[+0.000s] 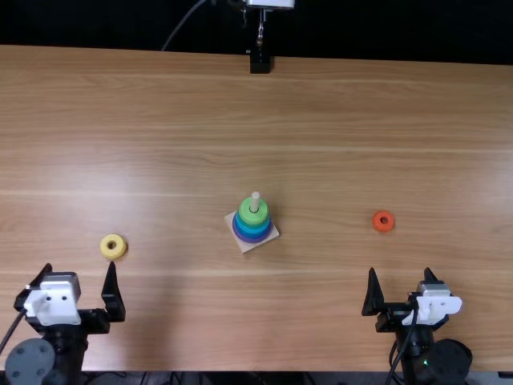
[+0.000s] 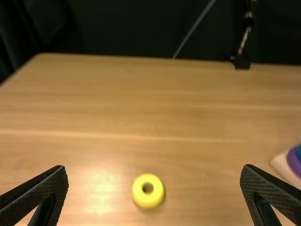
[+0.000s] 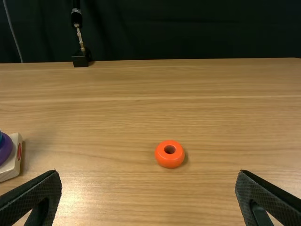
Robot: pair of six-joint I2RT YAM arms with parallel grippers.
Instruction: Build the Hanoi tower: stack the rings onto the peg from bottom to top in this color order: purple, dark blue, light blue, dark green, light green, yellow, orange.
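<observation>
Table (image 1: 321,104) is bright, with pale glare at top view's left; soft shadow lies beside orange ring (image 3: 170,160). Backdrop (image 3: 188,33) is dark.

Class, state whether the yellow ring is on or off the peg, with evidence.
Off: the yellow ring lies flat on the table, well left of the peg in the top view.

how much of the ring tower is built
Mostly built, it seems: on the pale wooden peg, a light green ring tops blue rings and a purple ring; I can't separate out dark green. The left gripper and right gripper are empty. Left: the yellow ring, then orange ring, both on the table.
</observation>
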